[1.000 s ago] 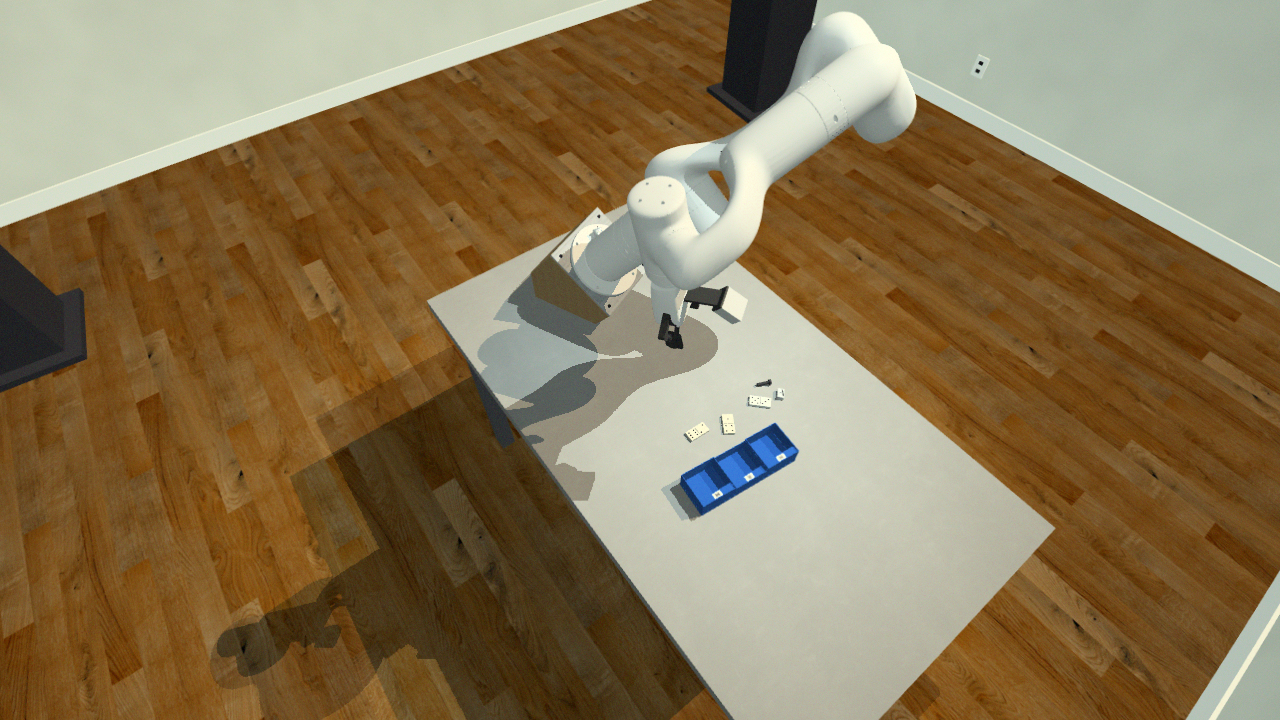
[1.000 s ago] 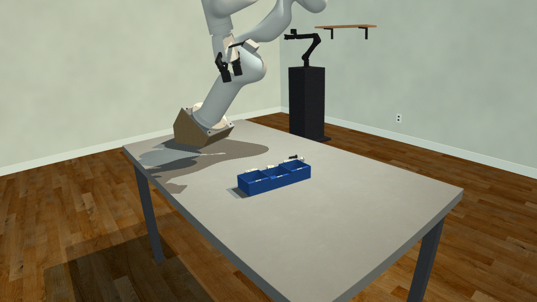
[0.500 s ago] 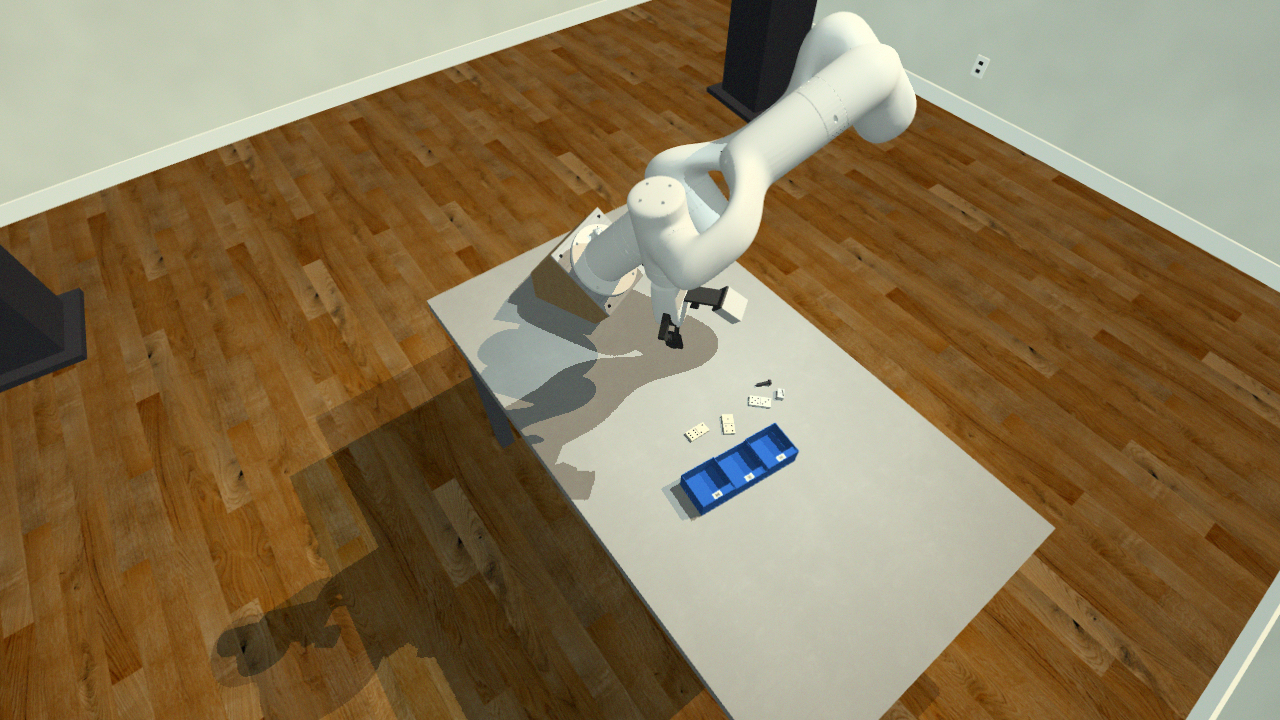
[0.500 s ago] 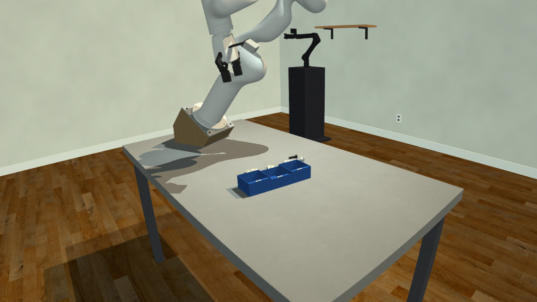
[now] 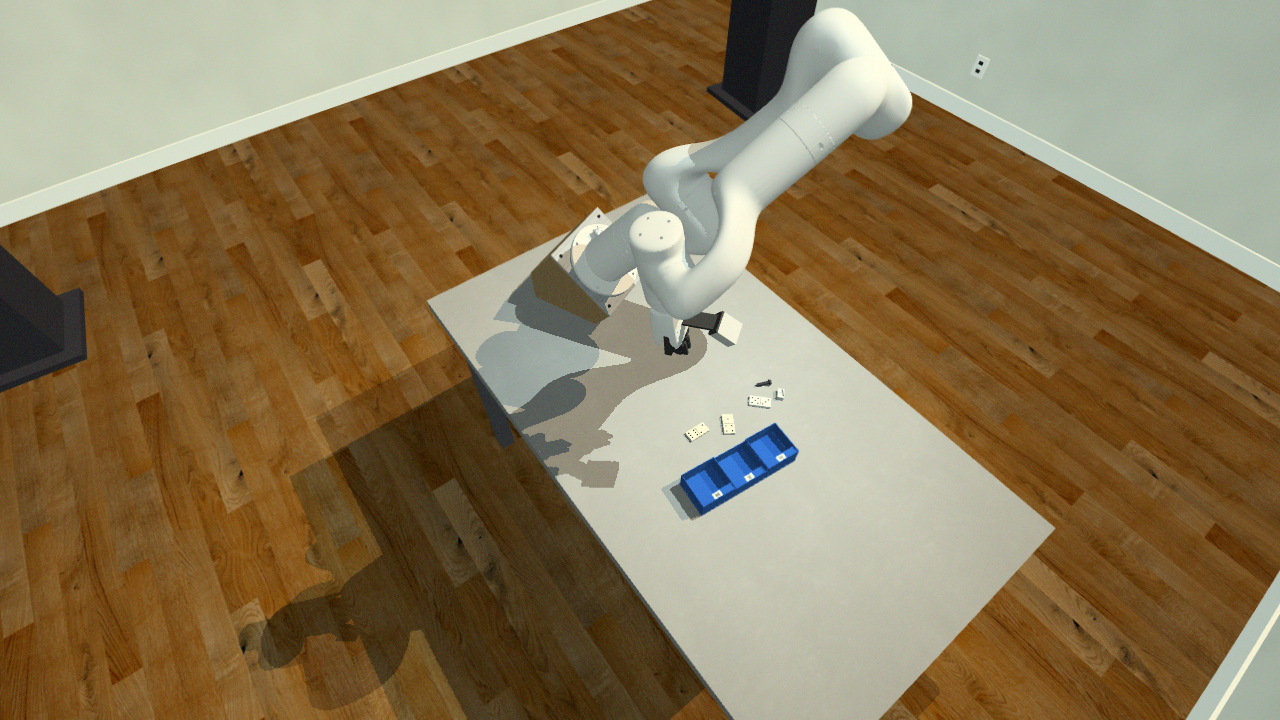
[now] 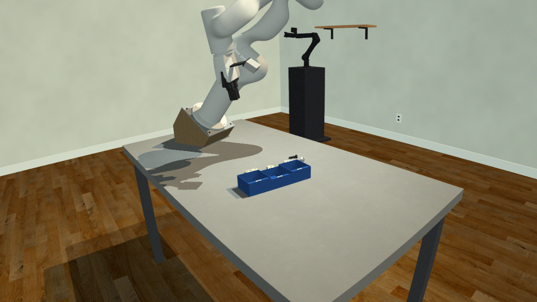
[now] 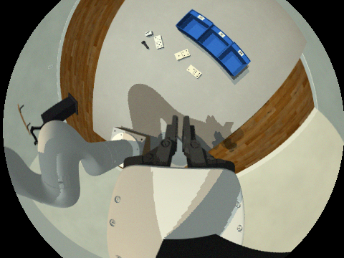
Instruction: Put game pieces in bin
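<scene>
Three white dominoes lie on the grey table beside the bins: one (image 5: 696,432), a second (image 5: 727,423) and a third (image 5: 759,401). A small white die (image 5: 779,394) and a black bolt (image 5: 762,383) lie just past them. The blue tray of three bins (image 5: 739,470) stands in front of them; its labels are too small to read. It also shows in the wrist view (image 7: 213,42). My gripper (image 5: 674,346) hangs high above the table near the arm's base, far from the pieces. Its fingers are shut with nothing between them.
The arm's tan base block (image 5: 572,288) stands at the table's far corner. A black pedestal with a small black arm (image 6: 306,103) stands on the floor behind the table. The table's edges drop to a wooden floor.
</scene>
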{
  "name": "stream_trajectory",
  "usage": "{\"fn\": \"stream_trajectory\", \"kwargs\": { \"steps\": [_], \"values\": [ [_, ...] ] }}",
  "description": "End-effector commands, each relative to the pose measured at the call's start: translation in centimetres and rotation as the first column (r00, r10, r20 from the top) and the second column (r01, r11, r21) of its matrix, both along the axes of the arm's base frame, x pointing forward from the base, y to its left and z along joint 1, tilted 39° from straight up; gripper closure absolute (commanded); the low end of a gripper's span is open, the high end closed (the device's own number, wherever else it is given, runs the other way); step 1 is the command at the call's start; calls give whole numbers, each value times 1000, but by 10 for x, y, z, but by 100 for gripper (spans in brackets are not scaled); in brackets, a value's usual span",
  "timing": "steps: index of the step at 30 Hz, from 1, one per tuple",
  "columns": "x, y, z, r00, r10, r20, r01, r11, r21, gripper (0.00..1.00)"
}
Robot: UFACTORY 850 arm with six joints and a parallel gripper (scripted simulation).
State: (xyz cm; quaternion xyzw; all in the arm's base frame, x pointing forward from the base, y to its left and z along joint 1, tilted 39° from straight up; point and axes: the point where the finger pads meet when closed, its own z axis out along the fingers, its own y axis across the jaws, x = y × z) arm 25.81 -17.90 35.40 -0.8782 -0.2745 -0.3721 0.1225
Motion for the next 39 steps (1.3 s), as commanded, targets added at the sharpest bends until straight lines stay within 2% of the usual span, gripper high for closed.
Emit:
{"fn": "stream_trajectory", "kwargs": {
  "steps": [1,4,6,12,14,19,39],
  "values": [
    [32,8,-37,1000,-1,6,1,1000,-3,93],
    [36,10,-43,1000,-1,6,1,1000,-3,93],
    [47,14,-57,1000,-1,6,1,1000,-3,93],
    [48,15,-58,1000,-1,6,1,1000,-3,93],
    [52,28,-49,996,-59,-63,60,998,14,93],
    [60,42,-41,985,-123,-124,127,992,25,93],
    [83,85,-15,916,-328,-233,348,936,51,93]
  ]
}}
